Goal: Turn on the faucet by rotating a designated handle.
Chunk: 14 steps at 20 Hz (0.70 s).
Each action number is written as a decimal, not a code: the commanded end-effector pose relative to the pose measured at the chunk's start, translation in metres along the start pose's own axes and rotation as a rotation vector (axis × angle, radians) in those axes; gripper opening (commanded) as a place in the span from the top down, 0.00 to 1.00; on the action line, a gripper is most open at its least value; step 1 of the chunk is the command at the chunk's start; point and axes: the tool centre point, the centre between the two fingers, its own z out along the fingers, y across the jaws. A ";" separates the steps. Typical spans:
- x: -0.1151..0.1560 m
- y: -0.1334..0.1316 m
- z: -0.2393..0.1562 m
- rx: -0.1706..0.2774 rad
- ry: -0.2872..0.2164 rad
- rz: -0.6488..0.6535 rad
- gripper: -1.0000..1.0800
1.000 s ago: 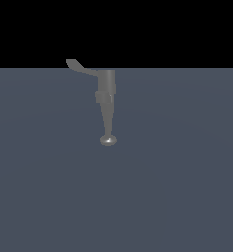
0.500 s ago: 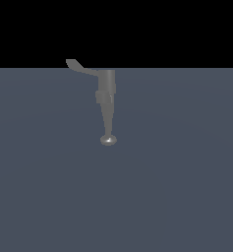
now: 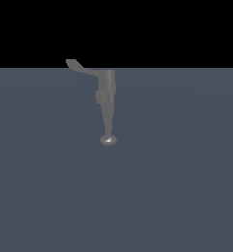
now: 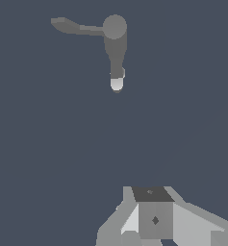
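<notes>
The faucet is being shown standing on the dark floor, its handle projecting toward the exterior view's left. The gripper is being seen well apart from it; its state cannot be told.

Exterior view: raised, looking down at a slant, facing the faucet head-on, spout toward the lens, my arm outside it.
Wrist view: rides on me, looking straight down on the faucet from well above; my gripper fills the edge.
Shared by the 2 views: faucet, handle, floor.
</notes>
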 end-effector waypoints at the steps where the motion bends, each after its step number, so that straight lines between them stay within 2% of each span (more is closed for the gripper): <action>1: 0.008 -0.002 0.001 0.014 -0.005 0.036 1.00; 14: 0.075 -0.021 0.019 0.089 -0.055 0.333 1.00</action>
